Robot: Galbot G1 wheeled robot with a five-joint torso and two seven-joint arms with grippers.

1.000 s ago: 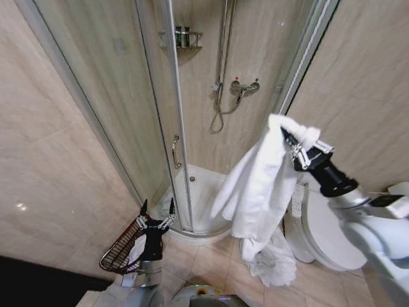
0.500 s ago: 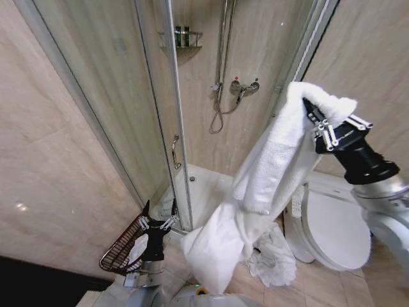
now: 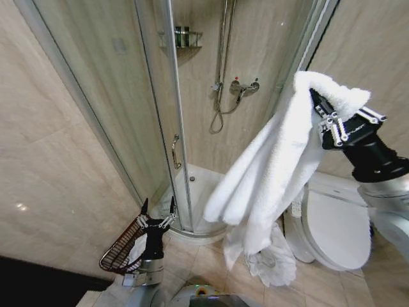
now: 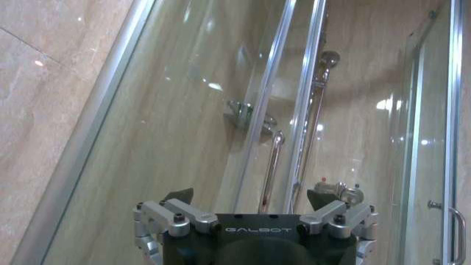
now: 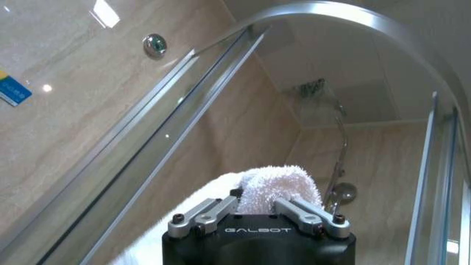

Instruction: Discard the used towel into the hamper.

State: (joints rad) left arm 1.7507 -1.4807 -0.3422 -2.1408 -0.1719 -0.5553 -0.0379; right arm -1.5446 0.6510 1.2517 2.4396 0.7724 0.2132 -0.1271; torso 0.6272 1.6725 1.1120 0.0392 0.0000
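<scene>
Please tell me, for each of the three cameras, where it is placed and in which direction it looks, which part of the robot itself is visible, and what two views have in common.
Head view: on the robot's head, looking forward and down into a bathroom; the right gripper holds the white towel high, the left gripper is low and open by the hamper.
Left wrist view: on the left wrist, looking up the shower enclosure's glass door; the left gripper fingers show.
Right wrist view: on the right wrist, looking up at the ceiling; the right gripper clamps the towel.
Shared: both wrist views show the shower head.
</scene>
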